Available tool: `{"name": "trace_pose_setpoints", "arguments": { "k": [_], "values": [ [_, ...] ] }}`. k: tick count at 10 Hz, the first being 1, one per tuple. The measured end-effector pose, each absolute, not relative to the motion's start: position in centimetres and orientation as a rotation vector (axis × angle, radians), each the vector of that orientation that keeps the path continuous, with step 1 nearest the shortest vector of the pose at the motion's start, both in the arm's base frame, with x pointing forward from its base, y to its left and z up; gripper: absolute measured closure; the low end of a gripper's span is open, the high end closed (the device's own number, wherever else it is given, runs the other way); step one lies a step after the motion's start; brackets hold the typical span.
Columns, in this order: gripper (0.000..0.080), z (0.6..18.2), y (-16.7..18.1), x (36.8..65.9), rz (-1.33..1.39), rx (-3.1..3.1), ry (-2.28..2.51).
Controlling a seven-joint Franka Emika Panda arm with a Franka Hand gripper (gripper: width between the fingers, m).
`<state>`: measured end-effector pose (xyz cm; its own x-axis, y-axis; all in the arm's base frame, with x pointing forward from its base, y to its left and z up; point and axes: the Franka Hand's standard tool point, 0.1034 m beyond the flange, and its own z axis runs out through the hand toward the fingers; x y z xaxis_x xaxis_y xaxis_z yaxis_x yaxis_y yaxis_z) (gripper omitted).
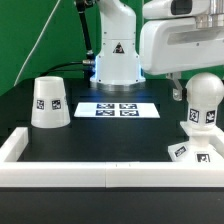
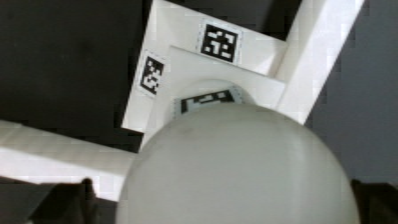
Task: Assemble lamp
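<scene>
Nearest the exterior lens runs the front wall of the white frame point(image 1: 90, 176) that borders the black table point(image 1: 110, 135). Just behind it, in the corner at the exterior view's right, sits the lamp base point(image 1: 193, 151), tags up, with the bulb point(image 1: 203, 100) standing upright on it. My gripper point(image 1: 178, 92) hangs close by the bulb's round head, with its open fingers on either side of it. From the wrist camera the bulb head point(image 2: 222, 165) fills most of the picture, with the tagged base point(image 2: 192, 68) beyond it. The jaws stand open, but I cannot tell whether they touch the bulb. Shade point(image 1: 50, 103) rests mouth-down, well apart at the exterior view's left. Marker board point(image 1: 117, 109) lies flat mid-table, in front of the robot pedestal point(image 1: 115, 62).
</scene>
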<state>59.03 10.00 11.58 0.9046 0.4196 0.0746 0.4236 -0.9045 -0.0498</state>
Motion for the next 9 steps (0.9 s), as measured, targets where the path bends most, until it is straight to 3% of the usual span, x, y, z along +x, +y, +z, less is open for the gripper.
{"name": "trace_pose_setpoints", "arguments": {
  "k": [9],
  "values": [
    [0.0100, 11.27, 10.24, 59.13, -0.083, -2.525, -1.875]
  ]
}}
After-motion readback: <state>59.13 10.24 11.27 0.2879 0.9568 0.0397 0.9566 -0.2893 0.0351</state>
